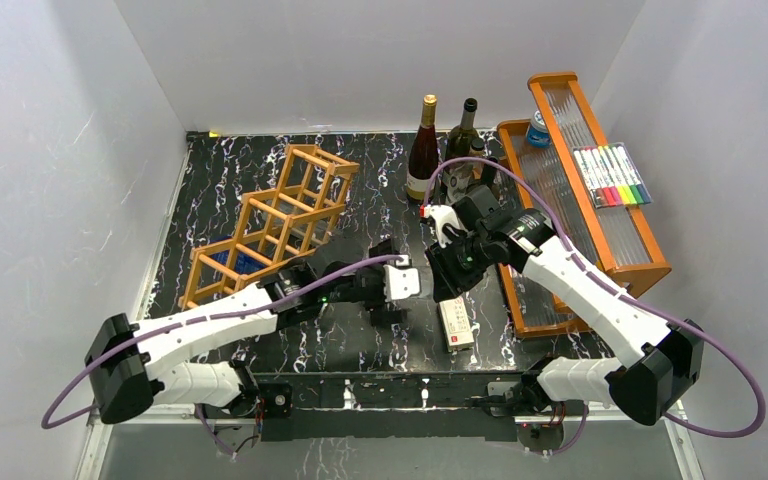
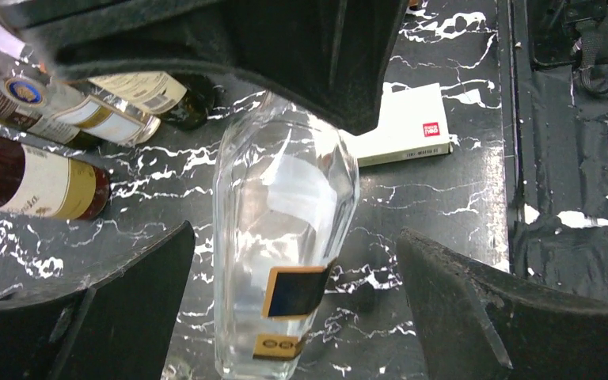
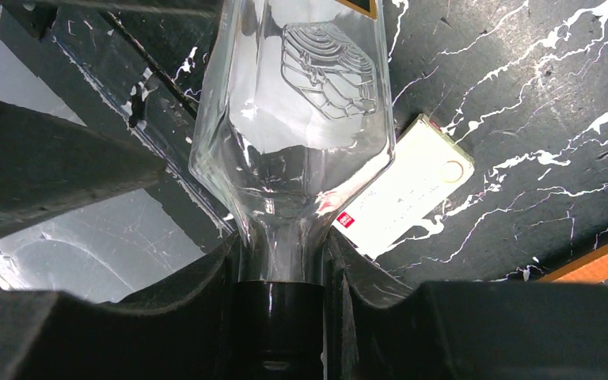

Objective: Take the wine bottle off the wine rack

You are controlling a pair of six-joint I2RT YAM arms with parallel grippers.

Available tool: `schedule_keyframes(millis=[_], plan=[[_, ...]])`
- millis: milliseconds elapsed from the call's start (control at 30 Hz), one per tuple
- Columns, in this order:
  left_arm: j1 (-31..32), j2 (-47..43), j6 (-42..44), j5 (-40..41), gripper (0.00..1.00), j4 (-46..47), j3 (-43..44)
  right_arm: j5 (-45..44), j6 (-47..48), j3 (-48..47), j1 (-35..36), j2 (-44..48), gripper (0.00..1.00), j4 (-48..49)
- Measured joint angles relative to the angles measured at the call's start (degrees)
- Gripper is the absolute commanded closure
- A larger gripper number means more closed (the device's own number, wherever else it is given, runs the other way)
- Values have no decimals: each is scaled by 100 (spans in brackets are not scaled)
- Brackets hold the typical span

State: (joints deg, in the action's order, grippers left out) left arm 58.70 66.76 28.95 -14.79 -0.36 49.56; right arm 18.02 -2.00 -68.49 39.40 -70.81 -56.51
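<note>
The wine rack [image 1: 272, 225], an orange-brown wooden lattice, lies at the left rear of the table with something blue visible in its cells. A clear glass bottle [image 3: 301, 95] with a black cap [image 3: 281, 324] is off the rack, held over the middle of the table. My right gripper [image 3: 281, 257] is shut on its neck just past the cap, and sits mid-table in the top view [image 1: 450, 270]. My left gripper [image 2: 297, 233] is open around the bottle's lower body [image 2: 281, 237], with gaps on both sides; it is also in the top view [image 1: 415, 283]. The bottle hardly shows in the top view.
A white box [image 1: 457, 325] lies on the black marble table [image 1: 360, 200] under the grippers. Two dark bottles [image 1: 423, 150] [image 1: 465, 135] stand at the back. An orange-brown tiered tray [image 1: 635, 240] with markers [image 1: 612, 176] and a blue can [image 1: 537, 130] stands at the right.
</note>
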Motion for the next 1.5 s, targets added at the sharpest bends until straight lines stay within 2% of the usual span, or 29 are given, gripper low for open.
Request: schedule_keyframes(millis=[333, 533, 633, 767, 833, 933, 1100, 1200, 1333, 1433, 1500], plan=[[0, 485, 151, -94, 2, 962, -254, 33, 2, 0, 0, 0, 100, 0], [0, 833, 149, -90, 3, 1156, -337, 103, 7, 0, 7, 0, 100, 0], [0, 885, 131, -90, 15, 1279, -396, 157, 9, 0, 7, 0, 100, 0], [0, 890, 61, -79, 49, 1384, -411, 177, 11, 0, 11, 0, 100, -4], [0, 887, 74, -85, 60, 1408, -428, 197, 22, -2, 11, 0, 85, 2], [0, 826, -37, -63, 78, 1510, -527, 201, 17, -4, 28, 0, 73, -31], [4, 660, -155, -24, 100, 1508, -612, 284, -57, -4, 48, 15, 42, 33], [0, 538, -487, 68, 100, 1484, -723, 282, -149, -42, 46, 107, 25, 334], [0, 243, -890, 208, 100, 1574, -979, 155, -334, -120, 42, 374, 9, 778], [0, 63, -1241, 332, 100, 1600, -1086, 7, -514, -120, 44, 575, 3, 1016], [0, 28, -1480, 422, 100, 1617, -1093, -109, -634, -116, 42, 675, 2, 1172]])
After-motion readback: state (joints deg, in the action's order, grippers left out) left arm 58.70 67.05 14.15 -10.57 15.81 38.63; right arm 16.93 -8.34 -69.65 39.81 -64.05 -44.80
